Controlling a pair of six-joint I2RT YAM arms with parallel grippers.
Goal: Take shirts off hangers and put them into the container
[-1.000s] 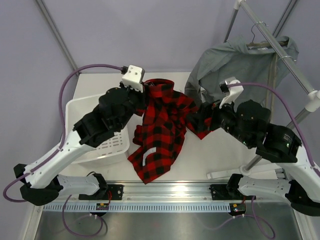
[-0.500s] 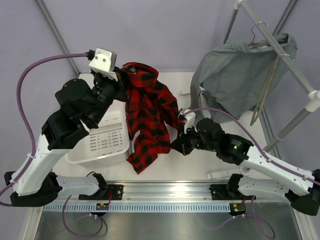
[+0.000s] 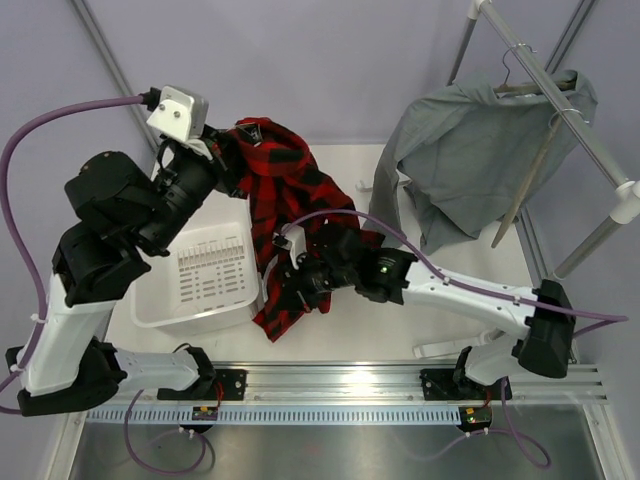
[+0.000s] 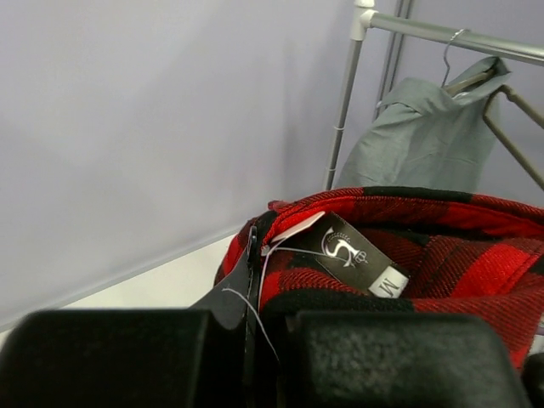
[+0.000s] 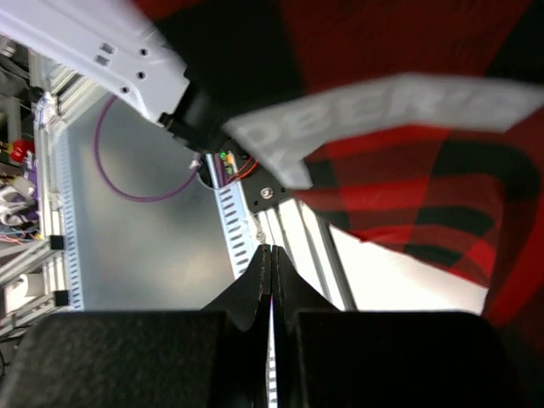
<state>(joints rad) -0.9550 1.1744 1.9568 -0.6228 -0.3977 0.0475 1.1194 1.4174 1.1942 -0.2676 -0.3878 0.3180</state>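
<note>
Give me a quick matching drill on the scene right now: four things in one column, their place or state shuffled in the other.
1 plaid shirt
2 grey shirt
3 basket
4 right claw

A on its hanger
B shut, fingers pressed together
C gripped at the collar by the left claw
D on the table, slotted bottom showing

Pairs: 1-C, 2-A, 3-D, 4-B

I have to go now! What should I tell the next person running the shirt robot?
Left gripper: shut on the collar of the plaid shirt, holding it up beside the basket, not in it.
Right gripper: shut on nothing, low by that shirt's hem.
Grey shirt: on its hanger on the rack.
Done: plaid shirt off its hanger. Left: drop it in the basket, then fetch the grey shirt.
</note>
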